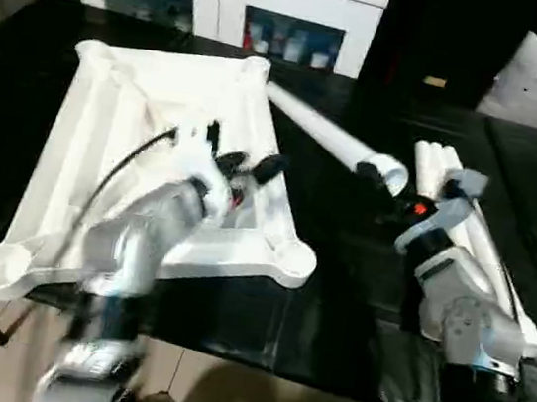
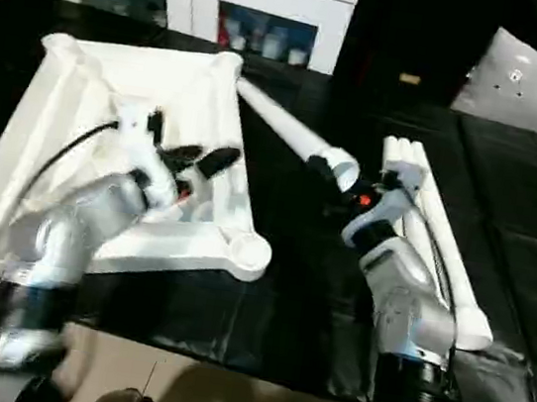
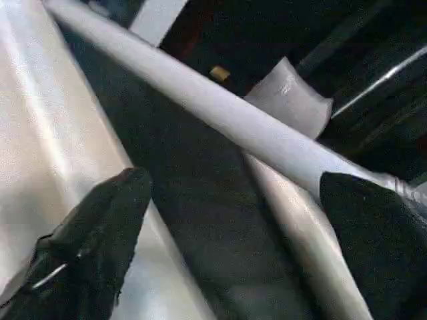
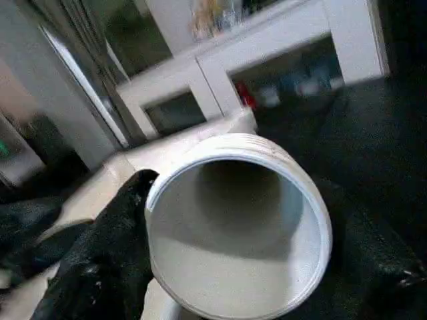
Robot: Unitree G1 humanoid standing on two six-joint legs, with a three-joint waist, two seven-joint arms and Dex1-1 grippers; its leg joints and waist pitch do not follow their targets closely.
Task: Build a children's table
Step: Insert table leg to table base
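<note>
Left tool (image 1: pixel 243 166) was spread wide and empty, hanging over the upturned white table top (image 1: pixel 101 108), which lay ribbed side up on the black tabletop (image 1: pixel 335 300) at your left. One round corner socket (image 1: pixel 292 260) sat at the near edge of the top, just right of that tool. Right of the top, your right tool (image 2: pixel 324 175) had its fingers either side of the wide threaded end of one leg (image 2: pixel 284 123), looking clamped on it; that leg slanted back toward the top's far corner. The remaining legs (image 1: pixel 448 201) lay bundled side by side on the tabletop under your right arm, well apart from the top. No leg looked seated in a socket, so I'd judge this as the first leg being carried over.

For this step, you'd have done well to swing the threaded end squarely over the near socket, stand the leg upright before lowering, and steady the top with the left tool so it didn't slide while you turned the thread in. Main risk: going in tilted and cross-threading.

No brand, label or writing was readable anywhere.
</note>
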